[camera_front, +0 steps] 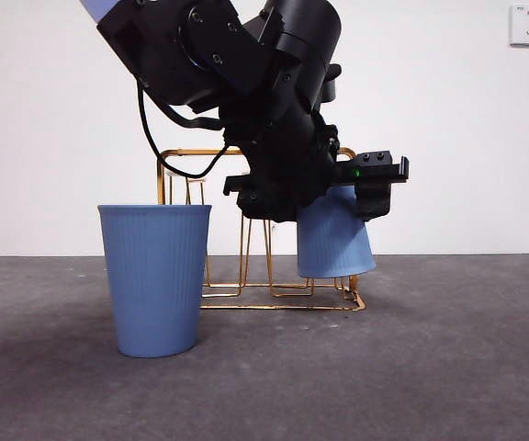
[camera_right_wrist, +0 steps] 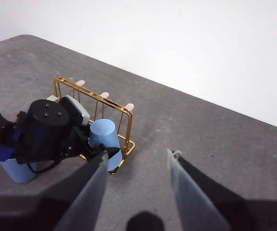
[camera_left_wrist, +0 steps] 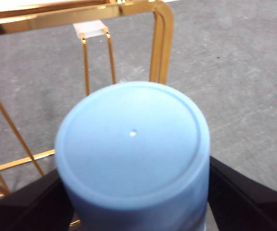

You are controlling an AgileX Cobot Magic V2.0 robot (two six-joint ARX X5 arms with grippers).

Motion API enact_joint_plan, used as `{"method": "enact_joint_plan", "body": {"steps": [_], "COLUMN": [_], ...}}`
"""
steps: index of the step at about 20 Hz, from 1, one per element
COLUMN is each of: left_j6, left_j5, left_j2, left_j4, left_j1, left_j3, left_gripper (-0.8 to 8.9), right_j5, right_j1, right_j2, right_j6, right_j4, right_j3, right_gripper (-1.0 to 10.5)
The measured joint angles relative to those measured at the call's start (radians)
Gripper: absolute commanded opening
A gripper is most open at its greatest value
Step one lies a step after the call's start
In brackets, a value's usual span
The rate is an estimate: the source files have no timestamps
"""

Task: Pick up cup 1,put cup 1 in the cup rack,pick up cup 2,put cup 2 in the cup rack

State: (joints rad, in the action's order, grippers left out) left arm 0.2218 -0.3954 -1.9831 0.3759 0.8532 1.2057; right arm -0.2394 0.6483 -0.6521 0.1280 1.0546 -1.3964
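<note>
I see the held blue cup (camera_front: 335, 241) just right of centre in the front view, upside down, its long axis near vertical and slightly tilted, closed base (camera_left_wrist: 132, 139) facing my left wrist camera. My left claw (camera_front: 324, 188) pinches its sides. It hangs over the right end of the cup rack (camera_front: 264, 294), beside a white-tipped peg (camera_left_wrist: 91, 30). A second blue cup (camera_front: 155, 278) stands upright at lower left on the counter (camera_front: 448, 367). My right claw (camera_right_wrist: 137, 192) hangs spread, well apart.
</note>
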Motion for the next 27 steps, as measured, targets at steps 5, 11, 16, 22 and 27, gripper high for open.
{"method": "enact_joint_plan", "body": {"steps": [5, 11, 16, 22, 27], "left_j6": [0.004, 0.033, 0.072, 0.08, 0.094], "left_j5": [0.048, 0.104, 0.164, 0.203, 0.251], "left_j2": [0.001, 0.002, 0.003, 0.003, 0.002], "left_j4": [-0.077, -0.115, -0.342, -0.638, -0.853], "left_j1": [0.004, 0.003, 0.005, 0.005, 0.005], "left_j3": [-0.003, -0.002, 0.071, 0.23, 0.32], "left_gripper": [4.82, 4.71, 4.71, 4.71, 4.71], "right_j5": [0.0, 0.0, 0.0, 0.0, 0.0], "right_j1": [0.0, 0.0, 0.0, 0.0, 0.0], "right_j2": [0.0, 0.0, 0.0, 0.0, 0.0], "right_j6": [0.0, 0.0, 0.001, 0.003, 0.015], "right_j4": [0.008, 0.029, 0.029, 0.029, 0.029], "right_j3": [0.0, 0.001, 0.001, 0.001, 0.001], "right_gripper": [2.2, 2.2, 2.2, 2.2, 2.2]}}
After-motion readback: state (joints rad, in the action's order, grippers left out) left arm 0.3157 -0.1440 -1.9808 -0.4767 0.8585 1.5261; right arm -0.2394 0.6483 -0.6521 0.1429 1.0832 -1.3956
